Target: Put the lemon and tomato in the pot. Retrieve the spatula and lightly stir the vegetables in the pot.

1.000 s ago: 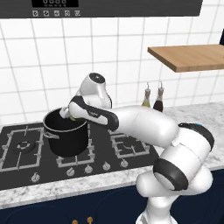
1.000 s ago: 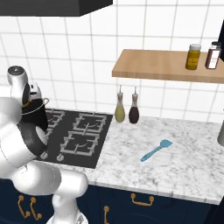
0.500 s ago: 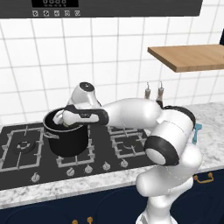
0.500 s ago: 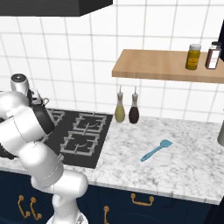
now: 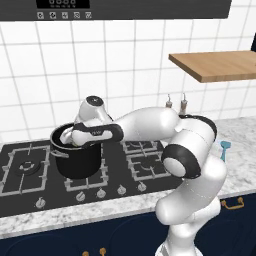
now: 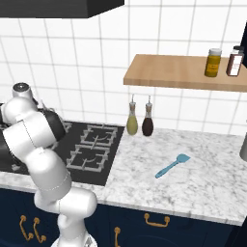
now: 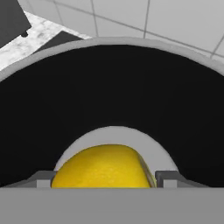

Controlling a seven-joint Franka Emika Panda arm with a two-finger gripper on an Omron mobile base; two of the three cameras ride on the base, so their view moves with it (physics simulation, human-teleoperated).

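The black pot [image 5: 77,162] stands on the hob's left-centre burner. My gripper [image 5: 76,136] reaches over its rim from the right, at the pot's mouth. In the hand view the yellow lemon [image 7: 103,168] sits between my two fingertips [image 7: 43,179], with the gripper [image 7: 105,180] shut on it, above the pot's dark inside [image 7: 109,87]. The light-blue spatula [image 6: 172,165] lies flat on the marble counter right of the hob; its head also peeks out behind my arm [image 5: 224,148]. The tomato is out of view.
The gas hob [image 5: 25,167] has knobs along its front edge. Two bottles [image 6: 140,120] stand against the tiled wall between hob and spatula. A wooden shelf [image 6: 183,72] with two jars hangs above the counter. A range hood [image 5: 115,7] sits overhead.
My arm has folded in and the hand has moved slightly lower at the pot's mouth. The lemon stays in the grip. The spatula has not moved.
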